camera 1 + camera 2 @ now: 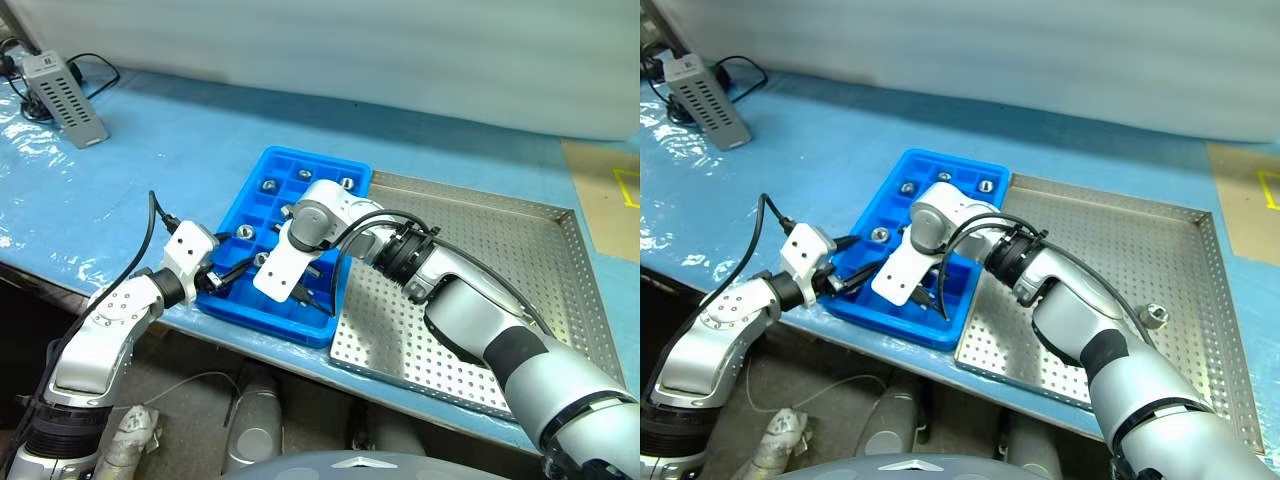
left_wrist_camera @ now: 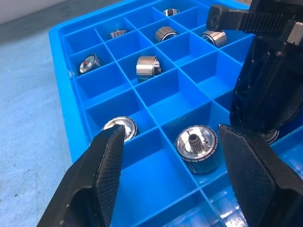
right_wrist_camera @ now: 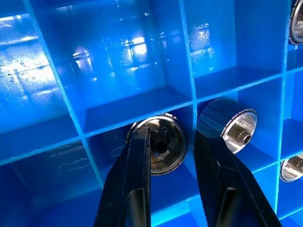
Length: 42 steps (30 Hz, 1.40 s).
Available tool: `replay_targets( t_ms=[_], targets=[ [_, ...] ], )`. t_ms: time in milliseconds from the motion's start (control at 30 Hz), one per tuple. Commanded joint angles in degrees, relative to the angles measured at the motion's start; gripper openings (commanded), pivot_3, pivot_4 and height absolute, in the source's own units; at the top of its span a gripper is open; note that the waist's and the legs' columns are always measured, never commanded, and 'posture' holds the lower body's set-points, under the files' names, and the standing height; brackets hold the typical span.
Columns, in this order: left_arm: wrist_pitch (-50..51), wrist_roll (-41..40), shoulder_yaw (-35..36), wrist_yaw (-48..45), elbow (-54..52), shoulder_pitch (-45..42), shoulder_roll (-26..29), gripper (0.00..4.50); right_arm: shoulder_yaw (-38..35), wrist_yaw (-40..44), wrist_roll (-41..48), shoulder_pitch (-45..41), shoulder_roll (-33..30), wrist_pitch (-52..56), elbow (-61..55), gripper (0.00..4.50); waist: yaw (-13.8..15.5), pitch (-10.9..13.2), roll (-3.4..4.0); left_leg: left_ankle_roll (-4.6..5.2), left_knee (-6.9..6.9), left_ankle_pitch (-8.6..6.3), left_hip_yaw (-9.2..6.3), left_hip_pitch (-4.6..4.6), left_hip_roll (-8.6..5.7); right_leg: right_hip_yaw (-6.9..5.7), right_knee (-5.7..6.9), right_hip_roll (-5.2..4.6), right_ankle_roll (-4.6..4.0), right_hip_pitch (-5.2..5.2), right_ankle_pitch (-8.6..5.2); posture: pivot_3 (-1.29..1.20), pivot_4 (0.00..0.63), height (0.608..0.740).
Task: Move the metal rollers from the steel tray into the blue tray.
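Observation:
The blue tray (image 1: 300, 153) lies left of the steel tray (image 1: 480, 260), and the two touch. Several metal rollers (image 2: 148, 67) sit in the blue tray's compartments. One roller (image 1: 1155, 317) rests on the steel tray's perforated floor near its right rim. My right gripper (image 3: 173, 135) points down into the blue tray's near rows. Its fingers stand a little apart just over a roller (image 3: 163, 144) lying in a compartment. My left gripper (image 2: 173, 137) hovers open at the tray's near left edge, with a roller (image 2: 196, 149) beyond its fingertips.
A grey box with cables (image 1: 65, 98) stands at the back left of the blue-covered table. A brown board (image 1: 605, 200) lies at the far right. The table's front edge runs just below both trays.

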Motion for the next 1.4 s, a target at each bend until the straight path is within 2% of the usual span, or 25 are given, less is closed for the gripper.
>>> replay_targets(
  t_ms=[33, 167, 333, 500, 633, 767, 967, 1133, 1400],
  targets=[
    [-0.70, 0.01, 0.06, -0.08, -1.19, -0.50, 0.21, 3.30, 2.07, 2.40, -0.40, 2.67, -0.85, -0.11, 2.65, 0.89, 0.02, 0.00, 0.00, 0.00, 0.00, 0.00, 0.00, 0.00, 0.00, 0.00, 0.00, 0.00, 0.00, 0.00, 0.00, 0.27, 0.150, 0.740],
    [-0.74, 0.20, 0.00, -0.08, -0.93, -0.66, 0.24, 3.30, -0.82, 2.23, 1.61, 1.25, -0.43, 0.90, 3.37, 0.89, 0.02, 0.00, 0.00, 0.00, 0.00, 0.00, 0.00, 0.00, 0.01, 0.00, 0.02, 0.01, 0.00, -0.02, 0.00, 0.27, 0.150, 0.740],
    [-0.87, 0.43, 0.31, 0.00, -0.74, -0.60, 0.27, 3.30, -5.16, 3.84, 5.51, -0.80, -3.04, 1.42, 3.12, 0.89, 0.35, 0.02, 0.01, -0.01, 0.01, 0.01, 0.00, -0.10, 0.01, 0.00, 0.02, 0.01, 0.00, -0.10, 0.00, 0.25, 0.150, 0.740],
    [-1.50, 0.87, -1.16, -1.20, 1.30, -2.28, 0.22, 3.30, -8.27, 7.72, 10.39, -4.03, -5.56, 3.06, 0.71, 0.89, 0.73, 0.04, 0.03, 0.11, 0.33, -0.04, 0.00, -0.89, 0.01, -0.02, 0.05, 0.00, -0.01, -0.58, 0.02, 0.20, 0.150, 0.740],
    [-2.18, 1.06, -2.46, -2.41, 3.79, -5.55, 0.09, 3.30, -10.36, 9.90, 13.61, -6.44, -6.57, 4.79, -0.77, 0.89, -0.37, 0.06, -0.04, 0.27, 0.72, -0.14, -0.02, -1.02, 0.06, 0.01, 0.15, 0.02, -0.05, -0.60, 0.07, 0.17, 0.150, 0.740],
    [-2.74, 1.32, -2.94, -3.41, 5.13, -6.78, 0.23, 3.30, -12.81, 8.78, 15.32, -7.89, -6.61, 7.02, 0.51, 0.89, -2.48, 0.05, -0.06, 0.11, 0.57, -0.05, -0.03, -0.72, 0.19, 0.01, 0.23, 0.09, -0.10, -0.52, 0.10, 0.16, 0.150, 0.740],
    [-2.97, 1.31, -3.34, -4.32, 5.58, -6.92, 0.60, 3.30, -12.65, 7.04, 14.69, -6.15, -6.56, 8.64, 0.71, 0.89, -4.18, 0.05, -0.06, -0.05, 0.37, 0.07, -0.02, -0.80, 0.27, -0.02, 0.23, 0.20, -0.16, -0.72, 0.09, 0.15, 0.150, 0.740],
    [-2.81, 1.34, -2.75, -4.54, 5.58, -7.09, 0.84, 3.30, -10.75, 6.92, 14.24, -3.08, -4.36, 11.08, -3.17, 0.89, -4.19, 0.05, -0.05, -0.02, 0.37, 0.05, -0.01, -0.80, 0.26, -0.03, 0.20, 0.20, -0.19, -0.71, 0.07, 0.16, 0.150, 0.740],
    [-2.40, 0.83, 2.22, -4.02, 4.69, -4.03, 3.46, 3.30, -8.69, 4.58, 13.31, 0.16, -0.91, 13.41, -4.83, 0.89, -4.04, 0.05, -0.05, -0.04, 0.38, 0.06, -0.02, -0.74, 0.27, -0.03, 0.25, 0.20, -0.22, -0.67, 0.09, 0.21, 0.150, 0.740]
  ],
)
